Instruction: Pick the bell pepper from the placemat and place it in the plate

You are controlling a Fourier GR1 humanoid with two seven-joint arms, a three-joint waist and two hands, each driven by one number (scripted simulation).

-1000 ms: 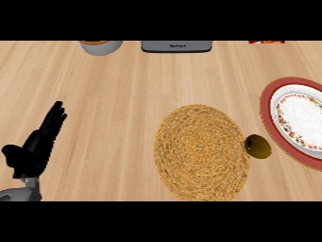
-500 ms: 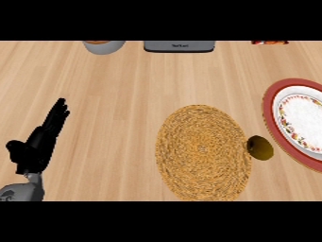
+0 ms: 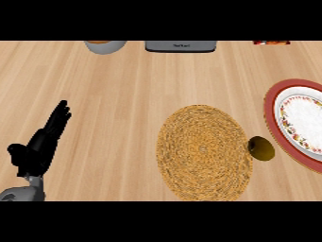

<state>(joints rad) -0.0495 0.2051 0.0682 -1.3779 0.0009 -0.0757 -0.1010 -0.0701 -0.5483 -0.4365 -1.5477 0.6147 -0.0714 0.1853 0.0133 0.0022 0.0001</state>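
A small olive-yellow bell pepper (image 3: 261, 148) lies on the counter at the right rim of the woven round placemat (image 3: 204, 145), between the mat and the plate. The plate (image 3: 309, 124), white with a red rim and a patterned band, sits at the right edge and is partly cut off. My left hand (image 3: 41, 144) rests at the lower left with straight fingers pointing up, far from the pepper and holding nothing. My right hand does not show.
Along the far edge stand a grey bowl (image 3: 105, 46), a dark grey appliance (image 3: 181, 46) and a red item (image 3: 271, 42), all partly cut off. Bare wooden counter lies between my left hand and the placemat.
My left hand has drifted slightly to the right and up. The pepper, placemat and plate have not moved.
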